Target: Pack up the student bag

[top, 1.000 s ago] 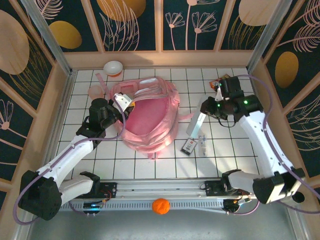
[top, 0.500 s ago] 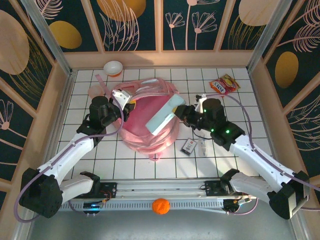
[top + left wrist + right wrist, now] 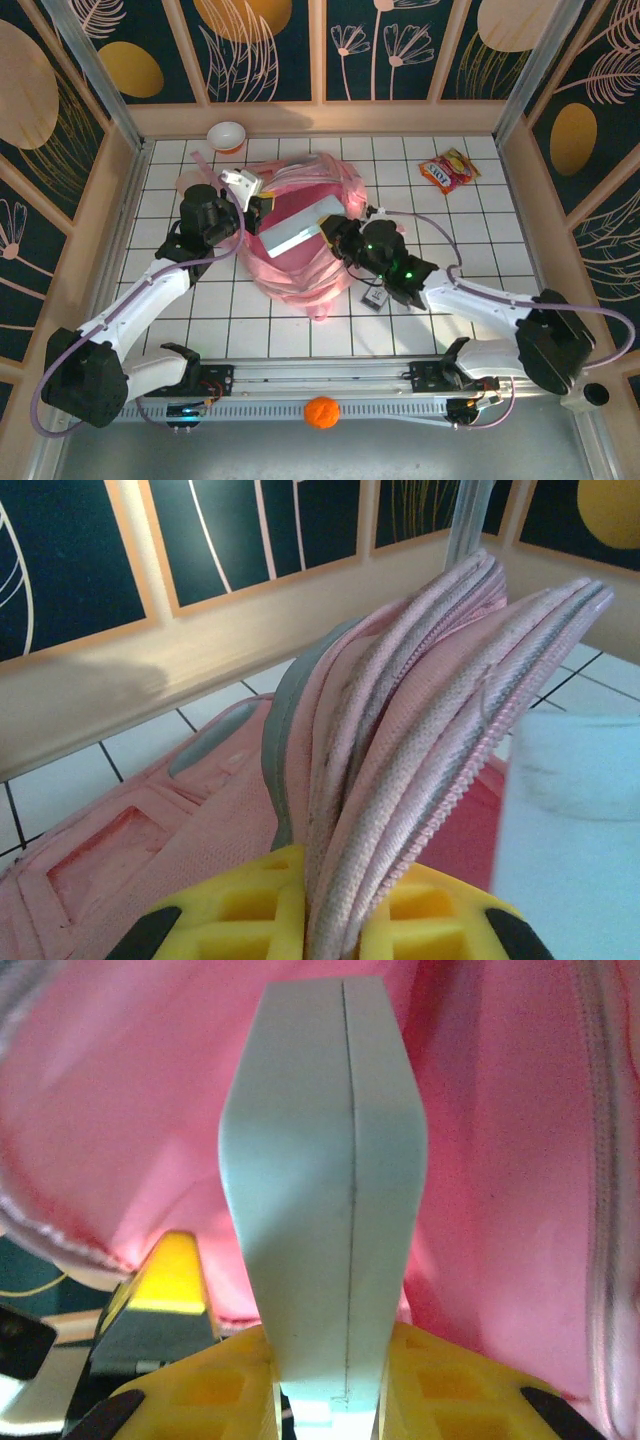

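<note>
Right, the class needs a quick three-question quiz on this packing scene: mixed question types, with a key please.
1. True or false: the left arm's fingers pinch the zipper edge of the student bag.
2. What do the right arm's fingers hold? A) a pale flat box B) a white bowl C) an orange ball
3. Short answer: is the snack packet in the bag or out on the tiles?
Key: 1 true; 2 A; 3 out on the tiles.
</note>
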